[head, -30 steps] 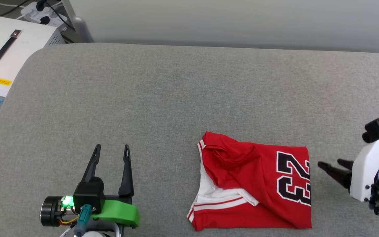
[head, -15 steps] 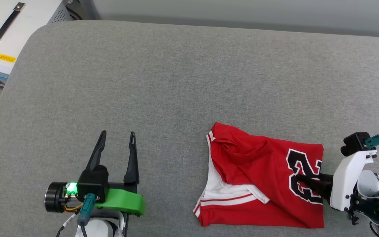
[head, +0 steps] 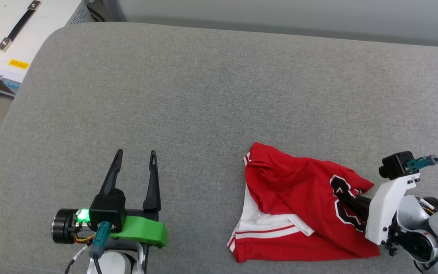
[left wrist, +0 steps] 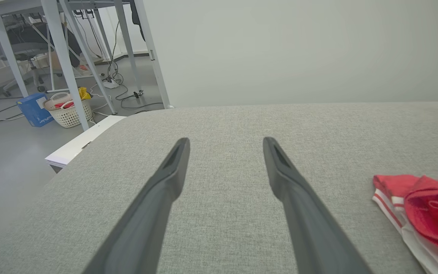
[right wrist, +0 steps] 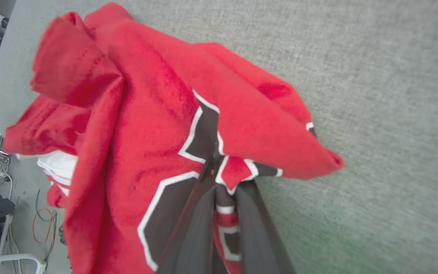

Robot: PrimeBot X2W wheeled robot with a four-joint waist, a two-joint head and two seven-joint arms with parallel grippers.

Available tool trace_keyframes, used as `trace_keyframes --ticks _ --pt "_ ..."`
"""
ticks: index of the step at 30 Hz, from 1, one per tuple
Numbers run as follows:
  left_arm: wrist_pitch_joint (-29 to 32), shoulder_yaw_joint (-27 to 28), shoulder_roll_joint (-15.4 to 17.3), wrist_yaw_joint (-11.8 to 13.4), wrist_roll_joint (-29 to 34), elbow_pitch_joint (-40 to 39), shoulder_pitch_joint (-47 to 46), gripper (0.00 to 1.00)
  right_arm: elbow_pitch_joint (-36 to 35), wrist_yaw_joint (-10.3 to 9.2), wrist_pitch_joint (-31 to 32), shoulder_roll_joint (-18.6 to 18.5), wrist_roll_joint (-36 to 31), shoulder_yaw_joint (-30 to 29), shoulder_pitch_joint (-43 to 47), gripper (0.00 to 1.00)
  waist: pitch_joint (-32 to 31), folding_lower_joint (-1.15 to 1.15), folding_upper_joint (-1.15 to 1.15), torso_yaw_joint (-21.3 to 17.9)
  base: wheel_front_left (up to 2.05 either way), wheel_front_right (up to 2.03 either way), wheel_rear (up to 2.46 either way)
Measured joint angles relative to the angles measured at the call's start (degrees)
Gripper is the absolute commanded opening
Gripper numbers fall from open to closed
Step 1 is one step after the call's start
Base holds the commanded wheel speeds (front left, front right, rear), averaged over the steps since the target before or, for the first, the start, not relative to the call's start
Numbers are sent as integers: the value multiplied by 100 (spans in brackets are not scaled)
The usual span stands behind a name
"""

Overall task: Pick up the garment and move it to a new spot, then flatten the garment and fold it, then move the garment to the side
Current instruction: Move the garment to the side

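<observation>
The left gripper (head: pixel 136 152) sat well to the left of the garment (head: pixel 295 198), clear of it. Its two long dark fingers (head: pixel 109 179) were spread apart, nearly parallel and pointing away from the robot, with nothing between them. The left wrist view showed the same wide gap in that gripper (left wrist: pixel 226 140). A green bracket (head: pixel 143 231) sat at its wrist.

The right gripper (head: pixel 343 197) reached into the garment from the garment's right edge, pointing leftward. Its fingers (right wrist: pixel 196 228) were pinched together on a raised fold of the red cloth. Its white wrist bracket (head: pixel 384 213) stood tilted just beside that edge.
</observation>
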Motion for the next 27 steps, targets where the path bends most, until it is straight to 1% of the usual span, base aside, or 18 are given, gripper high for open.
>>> trace_keyframes --ticks 4,6,11,15,21,27 --pt "0 14 -7 15 0 1 29 100 -151 0 -344 -42 -13 135 -168 0 -91 0 0 -75 0 0 0" --pt "0 24 -10 31 -1 0 51 100 -265 0 -474 -137 -104 219 -301 0 -132 0 0 -142 0 0 0" --pt "0 52 -15 32 -4 -11 149 100 -643 0 -693 -528 -628 523 -593 0 -217 0 0 -413 0 0 0" --pt "0 98 -19 36 -3 -54 167 100 -902 0 -721 -786 -773 650 -731 0 -254 0 0 -704 0 0 0" --pt "0 140 -19 33 -1 -109 162 100 -1037 0 -677 -1103 -825 609 -878 0 -244 0 0 -1199 0 0 0" --pt "0 165 -8 31 35 -187 53 100 -917 0 -668 -1367 -804 390 -1099 0 -105 0 0 -1640 0 0 0"
